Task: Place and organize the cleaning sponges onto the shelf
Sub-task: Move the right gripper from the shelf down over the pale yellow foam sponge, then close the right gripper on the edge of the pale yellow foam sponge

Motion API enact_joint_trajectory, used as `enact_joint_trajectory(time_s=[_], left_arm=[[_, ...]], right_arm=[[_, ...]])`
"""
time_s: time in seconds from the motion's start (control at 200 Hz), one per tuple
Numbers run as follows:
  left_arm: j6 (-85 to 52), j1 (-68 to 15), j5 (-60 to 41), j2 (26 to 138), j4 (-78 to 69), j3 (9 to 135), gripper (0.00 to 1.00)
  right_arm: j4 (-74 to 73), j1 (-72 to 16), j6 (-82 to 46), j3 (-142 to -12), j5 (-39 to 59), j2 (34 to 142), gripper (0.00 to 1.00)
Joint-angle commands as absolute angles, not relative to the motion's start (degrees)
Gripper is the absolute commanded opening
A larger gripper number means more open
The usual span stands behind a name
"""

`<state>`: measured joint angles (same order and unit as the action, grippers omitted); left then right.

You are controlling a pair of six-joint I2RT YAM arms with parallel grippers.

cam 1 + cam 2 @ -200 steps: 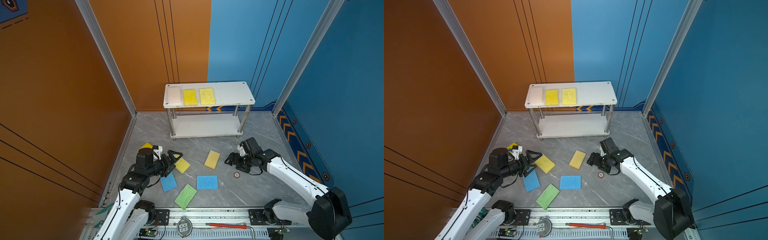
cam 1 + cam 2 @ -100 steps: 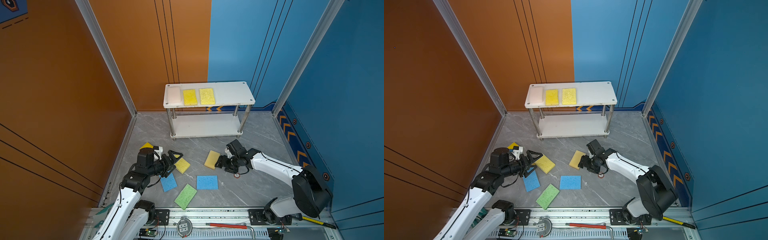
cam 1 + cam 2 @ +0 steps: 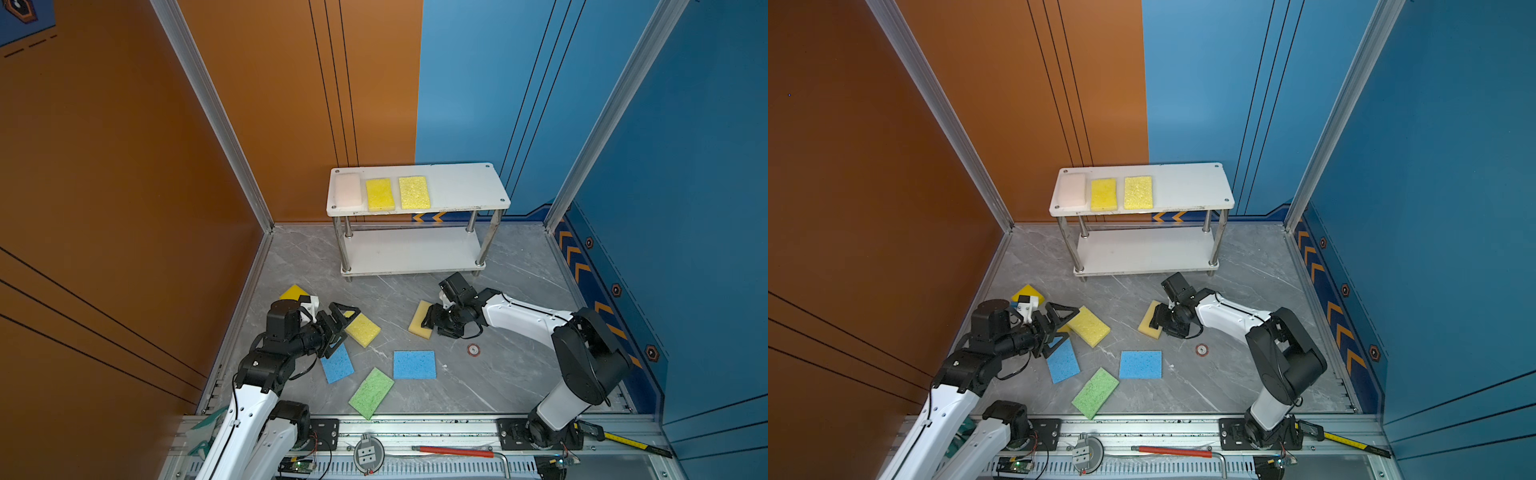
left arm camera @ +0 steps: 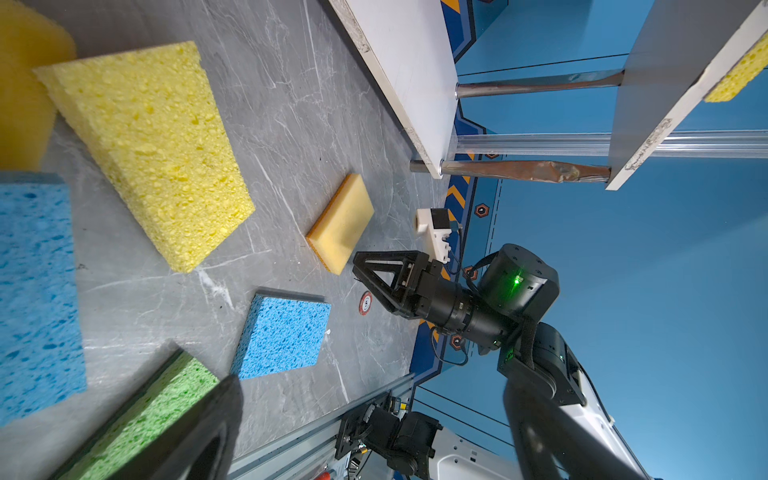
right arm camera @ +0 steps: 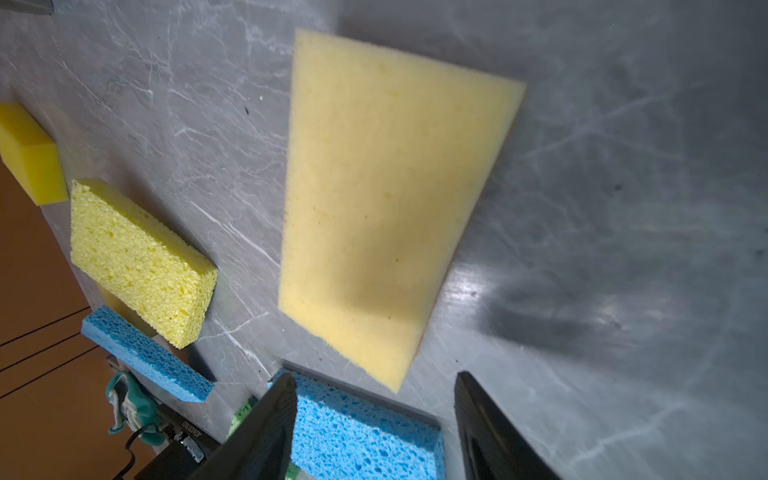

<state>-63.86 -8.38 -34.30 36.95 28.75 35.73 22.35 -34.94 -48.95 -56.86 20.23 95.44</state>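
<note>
Shelf: you have three sponges on the top board, side by side at its left end. They are the pale pinkish sponge, the bright yellow sponge and the speckled yellow sponge.

Right gripper: it is low over the yellow-orange sponge, which lies flat on the floor just in front of the shelf. In the right wrist view the jaws stand apart, one to each side of the sponge's near end. The pincer is released and nothing is grasped. The foam appears clear of both fingers, though the shadow there makes a light touch hard to rule out.

Left gripper: it is spread wide and holds nothing. It hangs above the near edges of the coarse yellow sponge and the left blue sponge.

Rest of the floor: the right blue sponge and the green sponge lie flat near each other, toward the front rail. The corner yellow sponge sits by the orange wall (partly hidden behind your left arm's wrist).
</note>
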Motion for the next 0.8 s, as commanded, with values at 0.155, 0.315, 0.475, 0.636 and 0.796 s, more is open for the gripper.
enact_joint_trajectory(time_s=[0.155,0.315,0.475,0.636,0.796], left_arm=[[-62.5,-7.1,-36.3,36.7,30.5,35.6,0.98],[-62.3,-6.8,-36.6,36.6,30.6,35.5,0.98],[-62.2,-6.3,-37.0,36.0,31.1,35.0,0.98],[-61.8,-5.4,-38.0,35.9,31.9,35.2,0.98],[-61.2,-4.3,-38.9,36.0,32.5,35.5,0.98]], right_arm=[[22.3,-34.8,-48.7,-58.3,18.5,97.1,0.62],[22.2,-34.6,-48.6,-58.9,18.8,98.2,0.62],[22.1,-34.8,-48.6,-59.8,19.2,99.5,0.61],[21.7,-34.8,-48.7,-60.3,19.3,100.8,0.60],[21.7,-34.9,-48.8,-61.3,19.6,102.0,0.60]])
